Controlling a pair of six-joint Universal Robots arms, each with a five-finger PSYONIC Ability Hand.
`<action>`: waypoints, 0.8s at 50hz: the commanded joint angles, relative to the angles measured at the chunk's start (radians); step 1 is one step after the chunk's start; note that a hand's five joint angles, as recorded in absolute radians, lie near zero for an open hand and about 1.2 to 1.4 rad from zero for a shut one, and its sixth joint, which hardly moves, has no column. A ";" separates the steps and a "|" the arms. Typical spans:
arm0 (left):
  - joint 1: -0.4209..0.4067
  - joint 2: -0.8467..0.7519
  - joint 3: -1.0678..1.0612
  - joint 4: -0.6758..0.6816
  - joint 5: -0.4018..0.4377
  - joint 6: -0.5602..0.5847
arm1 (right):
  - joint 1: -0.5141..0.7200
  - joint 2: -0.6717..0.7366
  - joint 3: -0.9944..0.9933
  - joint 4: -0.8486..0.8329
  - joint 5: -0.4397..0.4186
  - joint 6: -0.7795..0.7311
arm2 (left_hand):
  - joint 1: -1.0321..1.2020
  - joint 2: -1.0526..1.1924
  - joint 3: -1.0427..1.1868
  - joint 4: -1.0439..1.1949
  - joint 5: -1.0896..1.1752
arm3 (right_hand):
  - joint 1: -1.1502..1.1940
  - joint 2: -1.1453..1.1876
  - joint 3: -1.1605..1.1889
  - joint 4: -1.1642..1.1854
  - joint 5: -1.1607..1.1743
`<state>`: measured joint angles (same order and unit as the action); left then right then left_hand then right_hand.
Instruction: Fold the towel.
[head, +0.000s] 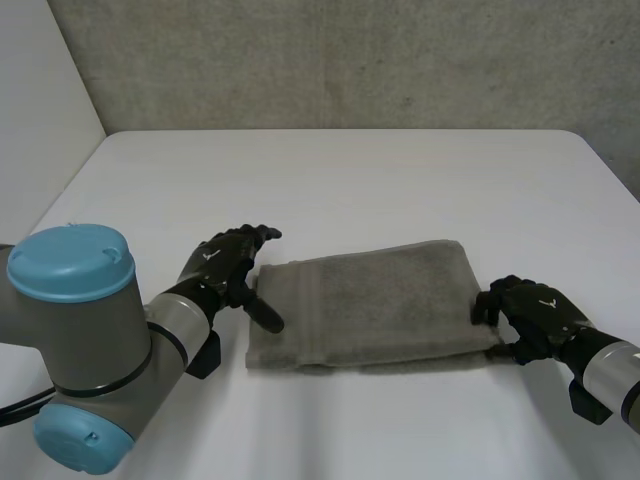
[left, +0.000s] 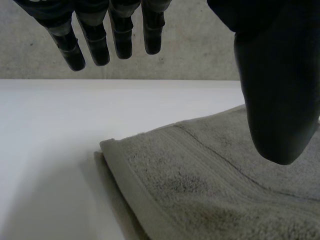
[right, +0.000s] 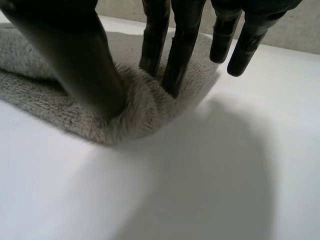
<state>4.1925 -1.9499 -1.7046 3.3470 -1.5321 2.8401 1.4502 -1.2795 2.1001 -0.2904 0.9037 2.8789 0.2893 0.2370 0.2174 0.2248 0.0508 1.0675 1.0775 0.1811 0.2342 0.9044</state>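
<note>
Nearest in, the right robot hand (head: 530, 312) is clamped on the near right corner of the towel (head: 370, 300). Its thumb (right: 75, 65) is dug in on one side and its fingers (right: 175, 60) on the other, with a ridge of pile bunched between them. That's the first worry: the grip looks shallow and close to the edge. A quick lift could let the thick cloth slide out, or the grip may catch just the top layer and peel the stack open. Across at the towel's left end, the left robot hand (head: 225, 262) is spread apart and holds nothing. Its straight fingers (left: 95, 45) hang over bare desk (head: 350, 170) just off the towel's corner, and its thumb (left: 280, 90) is above the cloth. With one end gripped and the other loose, a pull from the right could drag the whole towel along the desk and skew it rather than fold it. The towel itself lies flat as a long strip between the two hands, seemingly doubled already and a touch askew. A fold across from here risks ends that don't meet. Past its far edge there's more desk, so a slip would likely stay on the surface.
</note>
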 joint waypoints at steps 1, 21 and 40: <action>0.018 -0.001 -0.003 0.000 0.013 -0.001 | -0.011 -0.012 0.000 -0.026 0.001 -0.003 | -0.115 -0.062 -0.043 -0.050 -0.051 | 0.329 0.319 -0.007 -0.060 0.317; 0.101 0.060 -0.021 0.002 0.007 -0.001 | 0.185 -0.156 -0.084 -0.012 0.011 0.008 | -0.115 -0.062 -0.043 -0.050 -0.051 | 0.329 0.319 -0.007 -0.060 0.317; 0.253 0.181 -0.059 0.005 0.006 -0.002 | 0.743 0.060 -0.485 0.039 0.173 0.003 | -0.115 -0.062 -0.043 -0.050 -0.051 | 0.329 0.319 -0.007 -0.060 0.317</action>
<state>4.4109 -1.7828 -1.7513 3.3512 -1.5268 2.8380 2.0909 -1.3085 1.7073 -0.2720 1.0523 2.8858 0.2895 0.2359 0.2174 0.2248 0.0508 1.2593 1.3106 0.1811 0.2342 1.1433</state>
